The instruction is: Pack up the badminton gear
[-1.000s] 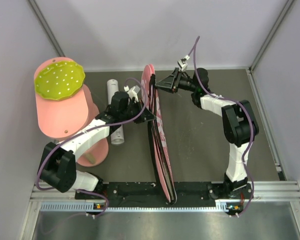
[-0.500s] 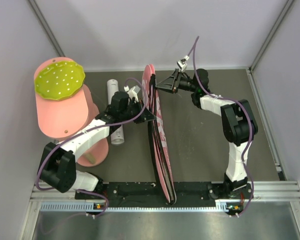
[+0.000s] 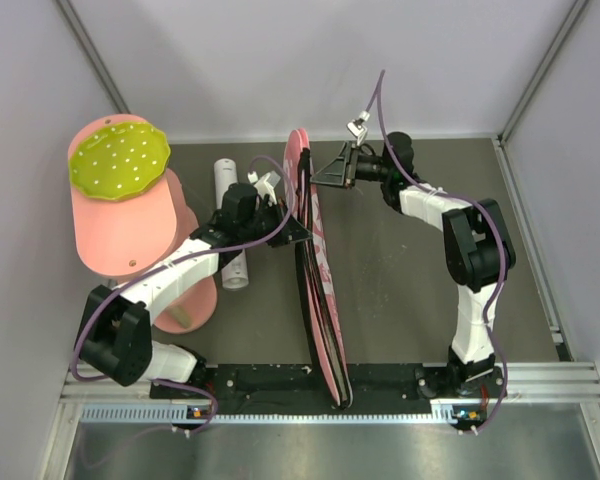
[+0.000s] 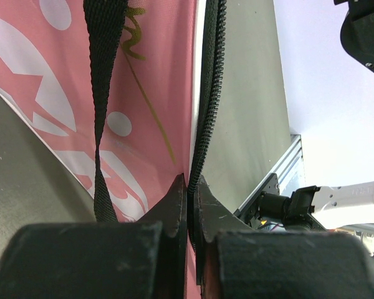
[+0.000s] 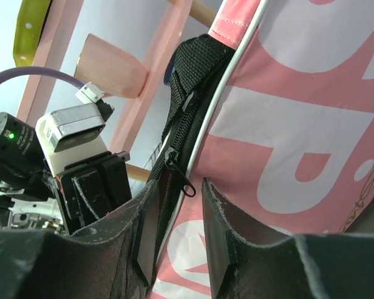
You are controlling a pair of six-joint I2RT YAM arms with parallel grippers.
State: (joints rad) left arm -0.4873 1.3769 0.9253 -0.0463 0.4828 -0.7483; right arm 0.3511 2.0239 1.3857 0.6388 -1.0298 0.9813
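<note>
Black zipper pull (image 5: 186, 185) of pink bag (image 5: 293, 124) inside parted hand (image 5: 179, 208)

Lab robot cell: plain walls (image 3: 310, 60), alu rail (image 3: 540, 378).

The pink bag (image 5: 299, 124) is matt woven cloth, printed white. Its strap (image 4: 103, 93) is coarse black webbing. The bench (image 3: 400, 290) looks dark and matt, the white tube (image 3: 225, 183) smooth plastic.

Right end effector (image 3: 321, 177) lowered slightly, jaws narrowing toward zipper pull (image 5: 187, 186).
</note>
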